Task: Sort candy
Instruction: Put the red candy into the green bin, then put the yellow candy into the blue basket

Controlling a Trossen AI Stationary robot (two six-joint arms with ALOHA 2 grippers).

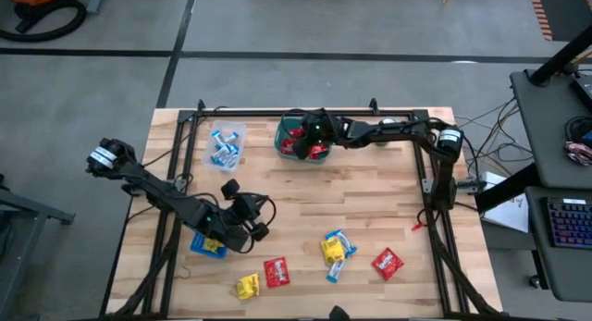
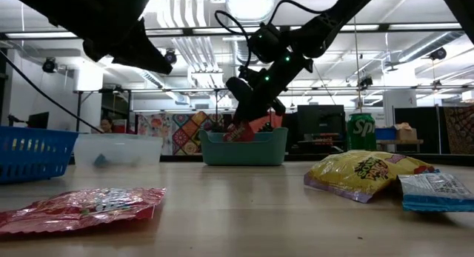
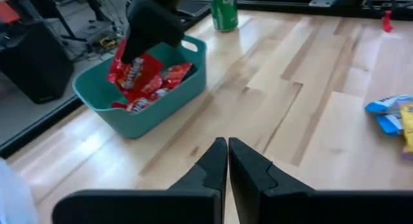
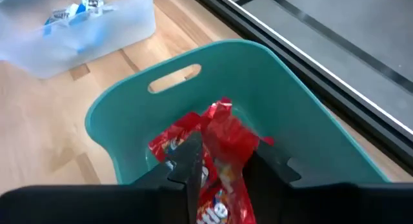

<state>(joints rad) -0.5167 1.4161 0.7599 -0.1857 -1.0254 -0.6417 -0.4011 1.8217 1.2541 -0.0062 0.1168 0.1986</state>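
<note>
Red packet (image 4: 222,143) hangs lengthwise between your right gripper (image 4: 219,162) fingers, part-spread, straight above the teal bin (image 4: 303,140) | left gripper (image 3: 227,161) fingers pressed together, empty, low centre of the counter (image 1: 370,201)

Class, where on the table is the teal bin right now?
In the high view, the teal bin sits at the table's far edge, right of the clear tub; the right pincer hangs over it with a red packet.

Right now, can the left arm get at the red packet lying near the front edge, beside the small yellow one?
Probably yes. The left end effector, shut and empty, hangs some way back from the red packet, with bare table between; only the yellow packet lies close by.
</note>
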